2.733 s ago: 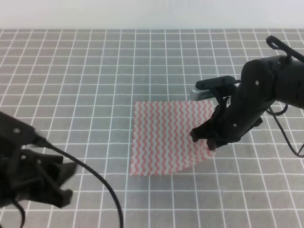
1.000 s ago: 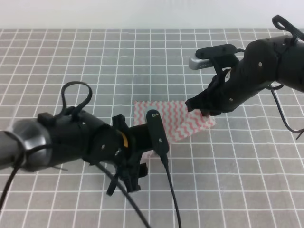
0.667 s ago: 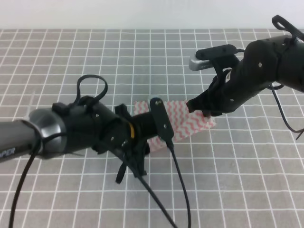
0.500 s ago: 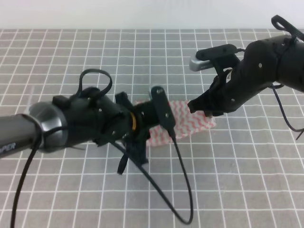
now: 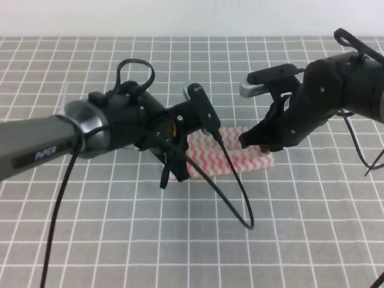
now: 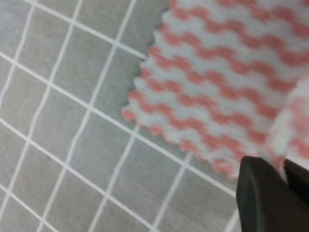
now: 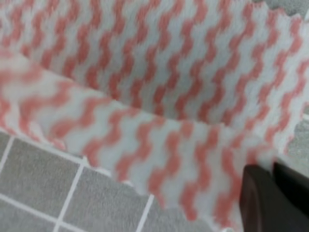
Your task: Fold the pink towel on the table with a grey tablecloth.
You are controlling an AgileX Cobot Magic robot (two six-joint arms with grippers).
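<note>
Grey gridded counter (image 5: 72, 240) under a pale far wall: both arms are working the fold of the pink towel (image 5: 240, 157).

The towel is lying near the middle of the counter as a narrow doubled band. The left end effector (image 5: 180, 171) is at its left end and the right end effector (image 5: 259, 144) at its right end, each with fingers closed together on a pinch of towel edge; the right wrist view shows a raised flap being laid over the layer beneath. I judge the first fold is being completed. Next, the carried edge needs lowering flush with the far edge, then both ends releasing evenly so the thin cloth does not spring back.
</note>
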